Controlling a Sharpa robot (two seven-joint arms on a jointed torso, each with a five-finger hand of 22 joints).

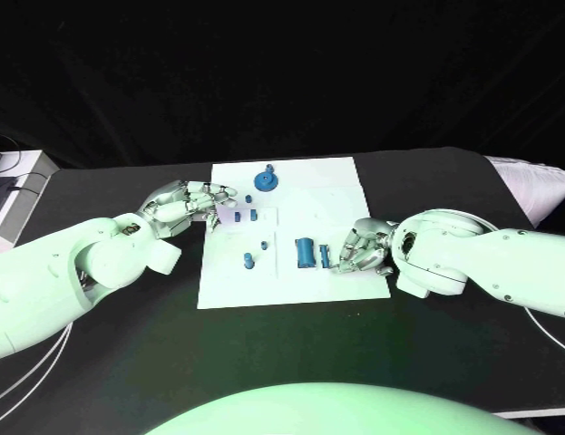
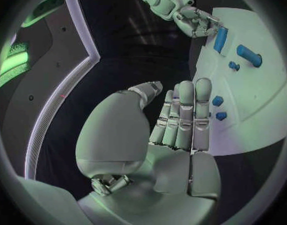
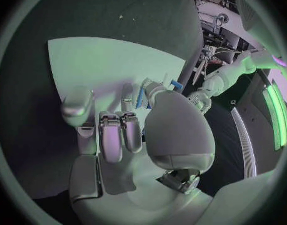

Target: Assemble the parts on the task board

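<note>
**Two hands at the task board's edges**

The left silver hand (image 1: pixel 184 201) hovers at the left edge of the white rectangular task board (image 1: pixel 321 186) on the black counter (image 1: pixel 125 362), fingers straight and together, holding nothing. The right silver hand (image 1: pixel 361 246) hovers beside a small blue cylindrical part (image 1: pixel 326 256) near the board's right edge. A round blue part (image 1: pixel 267 180) stands farther back. No writing is legible.

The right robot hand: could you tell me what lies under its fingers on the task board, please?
Under the right robot hand sits a slim blue part on the task board, beside a thicker blue cylinder. The fingers do not grip it.
</note>
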